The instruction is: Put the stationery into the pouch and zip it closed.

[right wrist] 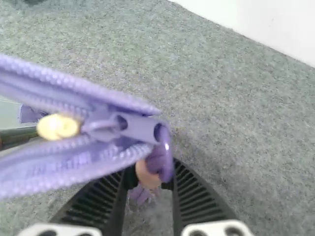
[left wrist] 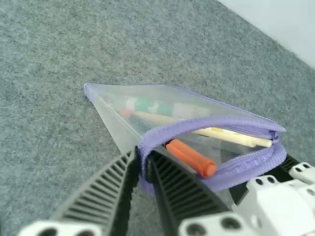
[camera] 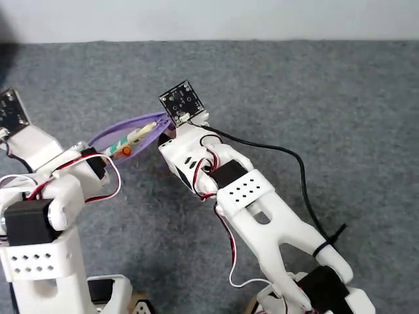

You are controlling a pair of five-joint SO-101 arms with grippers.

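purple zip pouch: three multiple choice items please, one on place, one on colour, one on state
1. Where is the clear plastic pouch with the purple zip?
A) lying loose on the carpet
B) held between the left hand and right hand
C) under an arm's base
2. Cap colour of the pen at its opening?
A) orange
B) blue
C) black
3. The pouch is:
A) zipped fully shut
B) open
C) turned inside out
Answers: B, each hand pinches one end; A, the cap shows orange; B, its purple edges gape apart.

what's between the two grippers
The clear plastic pouch with purple zipper, held open between the left gripper and right gripper, as the high view shows.
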